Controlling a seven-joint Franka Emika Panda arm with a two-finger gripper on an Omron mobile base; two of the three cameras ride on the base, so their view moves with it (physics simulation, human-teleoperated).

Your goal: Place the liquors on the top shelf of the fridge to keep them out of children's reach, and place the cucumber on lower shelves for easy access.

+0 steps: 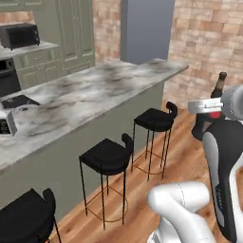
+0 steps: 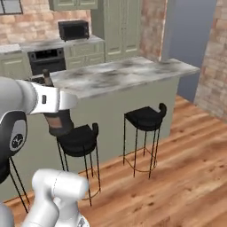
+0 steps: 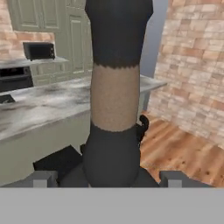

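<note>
The tall bottle [image 3: 114, 96] stands upright between the wide-set fingers [image 3: 43, 178] of the gripper [image 3: 109, 177], held aloft beside the island counter [image 1: 85, 99], neck up.

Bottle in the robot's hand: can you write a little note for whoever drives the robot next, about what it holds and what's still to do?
End effector: closed around the tall dark bottle, held upright in the air; the fingers stand wide on either side of its body.
Bottle: it shows by the arm in the left base view and in the right base view, above the wooden floor near the black stools and the marble counter.
Done: this bottle is picked up.
Left: carry it to the fridge's top shelf, then the other bottle, then the cucumber on a lower shelf.
</note>
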